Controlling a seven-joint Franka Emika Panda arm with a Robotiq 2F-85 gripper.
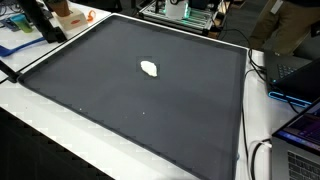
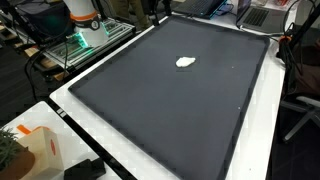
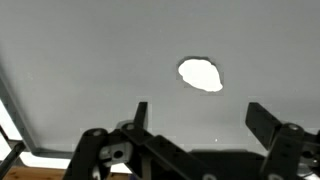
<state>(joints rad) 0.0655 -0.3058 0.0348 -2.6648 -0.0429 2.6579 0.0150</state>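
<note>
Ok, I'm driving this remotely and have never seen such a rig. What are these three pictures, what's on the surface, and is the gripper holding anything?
The machine is a single robot arm ending in a two-finger gripper. Two pictures come from cameras standing outside the robot, looking down at the work surface from different sides. The third comes from a camera on the wrist, so it looks out past the fingers, the black parts along its lower edge.

The surface is a large dark mat lying on a white table. One small white lump lies on it, near the middle of the mat in both exterior views. What it is made of is too small to tell.

The jaws stand open with nothing between them. The lump lies ahead of the fingers, untouched.
</note>
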